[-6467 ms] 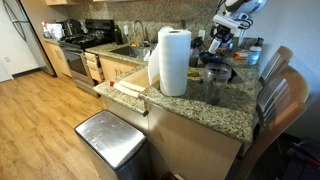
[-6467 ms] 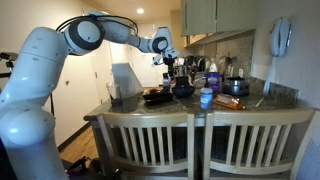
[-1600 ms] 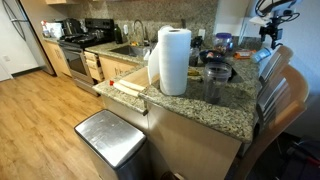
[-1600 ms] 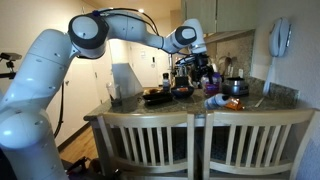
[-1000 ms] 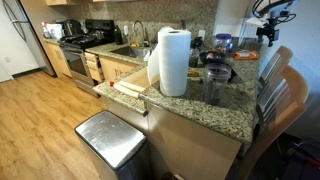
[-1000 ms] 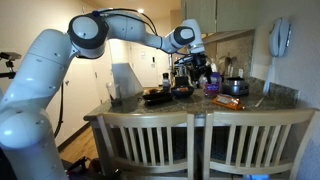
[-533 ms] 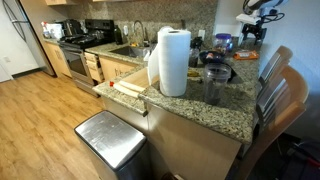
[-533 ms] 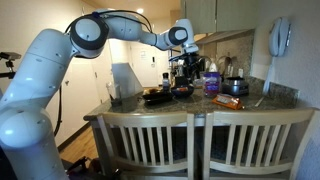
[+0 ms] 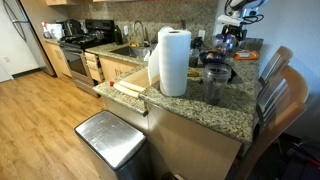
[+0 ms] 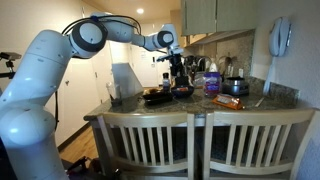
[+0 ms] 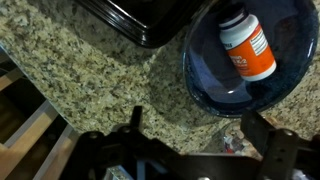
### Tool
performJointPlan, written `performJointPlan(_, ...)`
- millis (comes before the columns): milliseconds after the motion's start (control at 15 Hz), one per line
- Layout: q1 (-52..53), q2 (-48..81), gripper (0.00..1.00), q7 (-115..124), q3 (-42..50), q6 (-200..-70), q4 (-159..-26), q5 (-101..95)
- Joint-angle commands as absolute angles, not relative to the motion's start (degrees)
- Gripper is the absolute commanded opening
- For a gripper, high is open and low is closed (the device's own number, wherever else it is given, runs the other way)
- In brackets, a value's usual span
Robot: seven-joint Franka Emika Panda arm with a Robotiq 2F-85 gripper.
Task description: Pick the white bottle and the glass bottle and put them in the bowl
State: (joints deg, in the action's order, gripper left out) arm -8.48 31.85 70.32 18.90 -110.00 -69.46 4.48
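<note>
The dark blue bowl point(image 11: 200, 85) sits on the granite counter at the upper right of the wrist view. The white bottle point(image 11: 247, 42), with its orange label, lies inside it. My gripper point(image 11: 200, 128) hovers open above the counter just beside the bowl's rim, with nothing between its fingers point(image 11: 137, 115). A small thing with red and white on it point(image 11: 233, 143) shows near the right finger; I cannot tell whether it is the glass bottle. The gripper point(image 9: 232, 38) point(image 10: 172, 62) hangs above the bowl point(image 10: 183, 90) in one exterior view and to its right in the other.
A black pan point(image 11: 150, 25) point(image 10: 157, 97) lies next to the bowl. A paper towel roll point(image 9: 174, 60) and a drinking glass point(image 9: 215, 80) stand on the counter's near side. A purple container point(image 10: 212, 82) and a pot point(image 10: 234, 86) stand nearby. Chair backs point(image 10: 190, 140) line the counter edge.
The arm has swung sideways across the counter from beyond the purple container back to beside the bowl. The gripper has opened wider and is empty.
</note>
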Motion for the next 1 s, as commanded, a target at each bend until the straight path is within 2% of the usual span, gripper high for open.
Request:
performJointPlan(0, -8.14, 33.09, 1.0, 66.71, 17.94, -109.24, -67.36, 3.64)
performJointPlan(400, -4.26, 37.34, 1.0, 58.52, 10.94, -106.06, -60.94, -2.59)
performJointPlan(467, -3.86, 35.45, 1.0, 62.52, 12.06, -108.67, -64.53, -1.19)
performJointPlan(933, -2.66, 36.56, 1.0, 53.36, 10.06, -105.69, -61.21, -2.91)
